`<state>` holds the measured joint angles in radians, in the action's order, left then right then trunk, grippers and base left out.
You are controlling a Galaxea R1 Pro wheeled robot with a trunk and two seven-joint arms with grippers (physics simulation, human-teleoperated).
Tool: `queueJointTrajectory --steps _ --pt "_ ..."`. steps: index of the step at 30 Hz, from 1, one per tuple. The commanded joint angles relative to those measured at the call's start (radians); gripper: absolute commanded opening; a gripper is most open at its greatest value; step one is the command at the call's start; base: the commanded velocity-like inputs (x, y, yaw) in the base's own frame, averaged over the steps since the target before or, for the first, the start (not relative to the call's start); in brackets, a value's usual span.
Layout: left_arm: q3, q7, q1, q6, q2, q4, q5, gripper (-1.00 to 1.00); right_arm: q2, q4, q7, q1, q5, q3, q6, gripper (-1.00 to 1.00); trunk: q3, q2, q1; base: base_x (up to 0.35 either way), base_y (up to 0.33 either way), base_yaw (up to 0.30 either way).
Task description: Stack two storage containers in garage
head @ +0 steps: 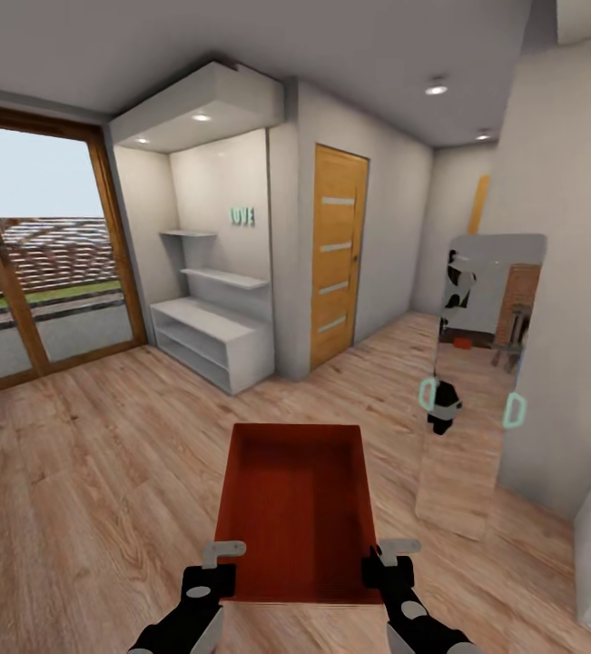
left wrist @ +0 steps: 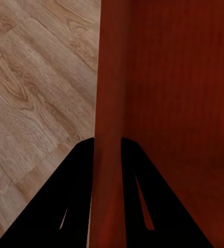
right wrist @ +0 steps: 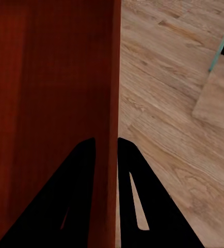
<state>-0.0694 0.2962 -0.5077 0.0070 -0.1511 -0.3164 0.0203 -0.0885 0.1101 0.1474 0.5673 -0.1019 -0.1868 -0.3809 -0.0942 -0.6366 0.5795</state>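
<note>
Both grippers, left gripper (head: 225, 550) and right gripper (head: 395, 548), clamp one bin (head: 297, 509) at twelve o'clock; garage apparently unreached, stacking outstanding.

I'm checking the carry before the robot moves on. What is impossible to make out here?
- Orange-red open-topped bin: its underside, hidden by its own walls, head view.
- Second bin: whereabouts unknown.
- Left gripper and right gripper: arms cut off by the head view's bottom edge.
</note>
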Motion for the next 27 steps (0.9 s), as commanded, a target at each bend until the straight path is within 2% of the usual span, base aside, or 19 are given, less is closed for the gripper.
queueJointTrajectory --steps 1,27 --pt "-0.016 0.012 0.0 0.002 0.005 0.003 0.016 -1.0 0.003 0.002 0.003 0.002 -0.001 0.004 -0.087 -1.0 -0.002 -0.001 0.001 0.32 0.0 0.0" --pt "-0.016 0.012 0.0 0.002 0.005 0.003 0.016 -1.0 0.002 0.002 0.003 0.002 0.0 0.003 -0.087 -1.0 -0.002 -0.001 0.001 0.321 0.0 0.0"
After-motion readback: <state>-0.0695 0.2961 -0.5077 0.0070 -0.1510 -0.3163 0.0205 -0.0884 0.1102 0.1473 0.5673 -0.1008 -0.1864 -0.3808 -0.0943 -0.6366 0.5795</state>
